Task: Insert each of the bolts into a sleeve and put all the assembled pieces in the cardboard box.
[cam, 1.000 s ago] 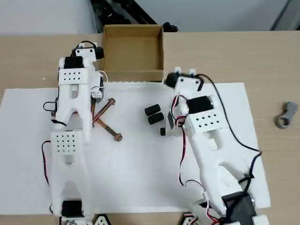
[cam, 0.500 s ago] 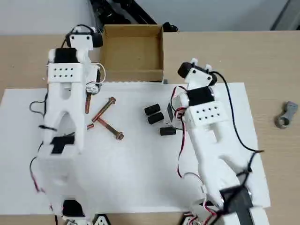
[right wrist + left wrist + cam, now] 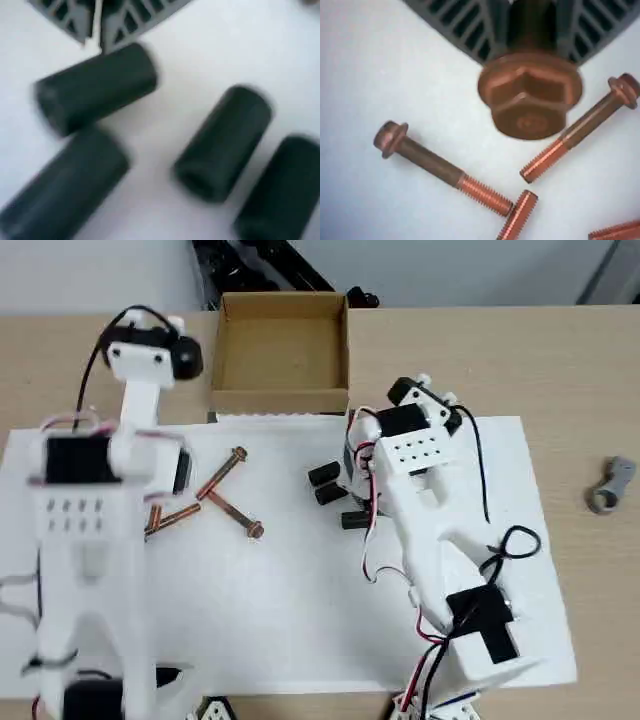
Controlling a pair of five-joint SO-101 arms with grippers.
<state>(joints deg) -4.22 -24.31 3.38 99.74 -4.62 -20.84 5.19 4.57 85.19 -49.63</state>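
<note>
L arm [image 3: 75,510] higher now; bolt [image 3: 530,97] in L gripper [image 3: 532,30], head outward

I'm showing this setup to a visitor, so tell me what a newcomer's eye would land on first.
First comes the copper bolt clamped head-out in the left gripper, held above more loose bolts on the white sheet. Next is the cluster of black sleeves lying close by the right gripper. Beyond them the cardboard box sits at the sheet's far edge.

Coppery metal bolts [image 3: 442,170], matt black sleeves [image 3: 95,87], smooth white paper sheet [image 3: 300,610].
</note>
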